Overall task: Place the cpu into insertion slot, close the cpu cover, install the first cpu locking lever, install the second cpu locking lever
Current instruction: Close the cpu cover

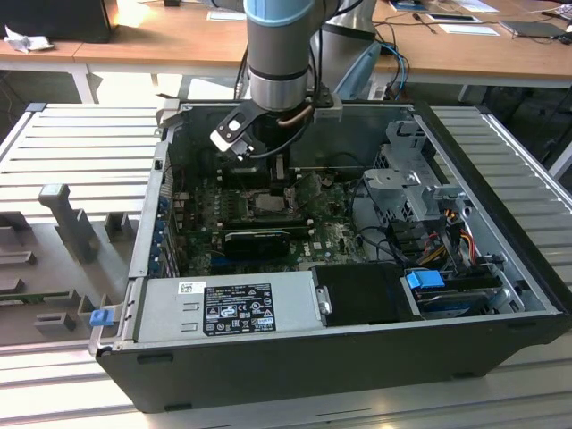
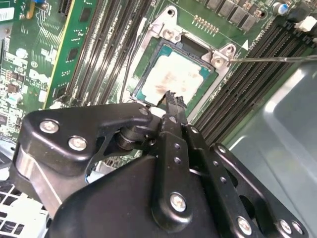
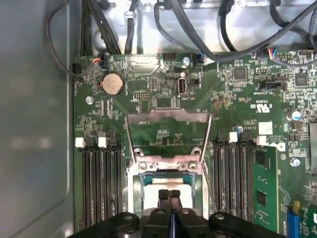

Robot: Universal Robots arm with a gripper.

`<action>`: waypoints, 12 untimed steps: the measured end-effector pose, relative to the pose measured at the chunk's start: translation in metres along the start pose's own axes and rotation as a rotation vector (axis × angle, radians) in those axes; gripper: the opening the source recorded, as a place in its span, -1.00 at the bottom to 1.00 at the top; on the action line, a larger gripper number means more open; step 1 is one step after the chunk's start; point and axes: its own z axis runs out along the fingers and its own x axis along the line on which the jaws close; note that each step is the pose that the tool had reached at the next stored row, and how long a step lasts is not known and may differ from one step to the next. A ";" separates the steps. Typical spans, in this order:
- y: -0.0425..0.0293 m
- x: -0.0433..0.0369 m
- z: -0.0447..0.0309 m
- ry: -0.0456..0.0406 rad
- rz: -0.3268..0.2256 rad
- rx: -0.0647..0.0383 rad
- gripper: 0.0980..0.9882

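Note:
The cpu (image 2: 176,79) lies flat in the insertion slot (image 2: 148,59), its pale metal top smudged. In the first wrist view the cpu (image 3: 153,198) sits just behind my fingertips. The cpu cover (image 3: 168,117) stands tilted up and open on its hinge, with the green board visible through its window. A thin locking lever (image 2: 272,58) sticks out to one side of the socket, unlatched. My gripper (image 2: 173,100) is shut with nothing between the fingers, its tips hovering at the near edge of the cpu. In the exterior view the gripper (image 1: 279,183) hangs over the slot (image 1: 268,204) inside the case.
Black memory slots (image 3: 99,183) flank the socket on both sides. A black card (image 1: 259,239) lies just in front of the socket. The power supply (image 1: 228,308) and the drive cage (image 1: 416,183) with cables crowd the case; a grey case wall (image 3: 34,124) is close.

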 end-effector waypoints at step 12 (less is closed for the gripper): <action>0.0009 0.0005 -0.0124 -0.0017 0.000 0.000 -0.98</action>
